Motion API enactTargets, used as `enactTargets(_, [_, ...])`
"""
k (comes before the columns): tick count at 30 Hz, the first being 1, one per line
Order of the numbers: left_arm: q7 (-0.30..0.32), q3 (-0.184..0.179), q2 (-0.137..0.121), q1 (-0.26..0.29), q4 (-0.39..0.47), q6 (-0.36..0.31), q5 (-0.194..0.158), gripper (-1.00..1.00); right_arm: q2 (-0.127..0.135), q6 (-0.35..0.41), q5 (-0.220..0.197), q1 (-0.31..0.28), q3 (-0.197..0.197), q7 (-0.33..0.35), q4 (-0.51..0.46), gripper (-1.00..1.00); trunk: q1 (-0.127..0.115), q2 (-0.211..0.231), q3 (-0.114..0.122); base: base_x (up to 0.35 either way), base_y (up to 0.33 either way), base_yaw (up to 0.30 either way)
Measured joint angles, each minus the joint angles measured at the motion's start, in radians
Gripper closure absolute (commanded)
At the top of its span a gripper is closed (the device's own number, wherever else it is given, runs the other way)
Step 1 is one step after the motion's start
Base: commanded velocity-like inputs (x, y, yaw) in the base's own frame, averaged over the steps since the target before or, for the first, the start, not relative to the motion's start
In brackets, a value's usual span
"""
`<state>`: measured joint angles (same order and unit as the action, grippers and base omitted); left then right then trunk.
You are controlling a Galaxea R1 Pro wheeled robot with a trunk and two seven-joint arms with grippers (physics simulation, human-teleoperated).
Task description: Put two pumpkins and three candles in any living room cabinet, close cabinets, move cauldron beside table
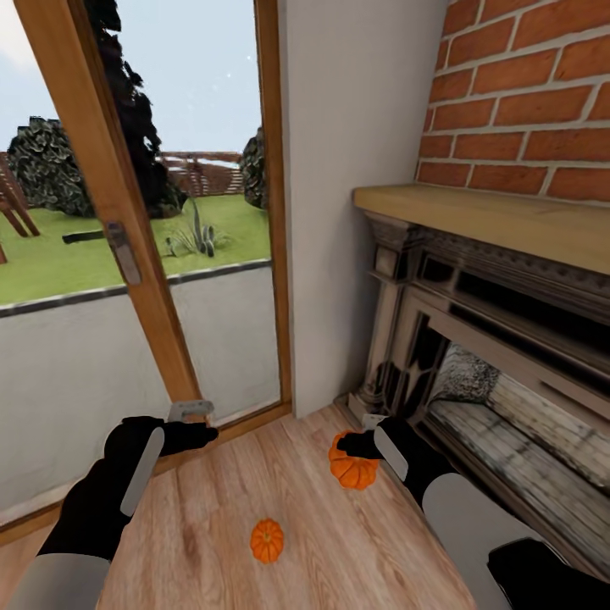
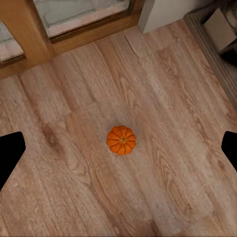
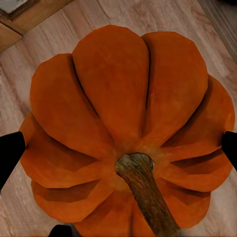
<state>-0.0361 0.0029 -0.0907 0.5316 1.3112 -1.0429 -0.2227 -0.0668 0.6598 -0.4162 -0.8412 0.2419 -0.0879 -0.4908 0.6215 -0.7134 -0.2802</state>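
One bright-orange pumpkin (image 1: 354, 471) sits in my right gripper (image 1: 347, 449), low over the wood floor beside the fireplace. In the right wrist view this pumpkin (image 3: 123, 123) is seen very close, stem toward the camera, with a black fingertip (image 3: 10, 155) pressed at each side. A second pumpkin (image 1: 267, 540) rests on the floor between my arms. My left gripper (image 1: 202, 424) hovers open near the door frame, and its wrist view looks down on that pumpkin (image 2: 121, 140) far below the spread fingertips (image 2: 11, 154). The candles, cabinet and cauldron are out of view.
A wood-framed glass door (image 1: 144, 280) onto a garden stands ahead left. A white wall corner (image 1: 339, 212) separates it from a dark fireplace (image 1: 474, 356) with a wooden mantel (image 1: 500, 220) under brick at the right. Open wood floor (image 1: 203, 525) lies between my arms.
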Motion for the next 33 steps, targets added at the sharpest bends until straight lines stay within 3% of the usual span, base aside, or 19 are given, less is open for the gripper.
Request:
enactTargets(16, [0.001, 0.0, 0.0, 0.01, -0.031, 0.0, 0.001, -1.0, -0.001, 0.0, 0.0, 0.0, 0.0, 0.001, 0.0, 1.0, 0.0, 0.0, 0.0, 0.28, 0.014, 0.0])
enactTargets(25, [0.001, 0.0, -0.001, 0.071, -0.179, 0.0, 0.0, -1.0, -0.001, 0.0, -0.002, 0.0, 0.0, 0.002, 0.0, 1.0, 0.001, 0.0, 0.0, 0.073, 0.0, 0.0])
enactTargets(30, [0.003, -0.002, -0.003, 0.126, -0.334, 0.0, -0.002, -1.0, -0.001, 0.0, -0.002, 0.0, 0.0, 0.002, -0.01, 1.0, 0.001, 0.0, 0.0, 0.006, 0.0, 0.0])
enactTargets(33, [0.003, -0.004, -0.005, 0.173, -0.473, 0.023, -0.003, -1.0, 0.0, 0.0, 0.0, 0.002, 0.0, 0.001, -0.062, 1.0, 0.001, 0.0, 0.0, 0.002, 0.0, 0.0])
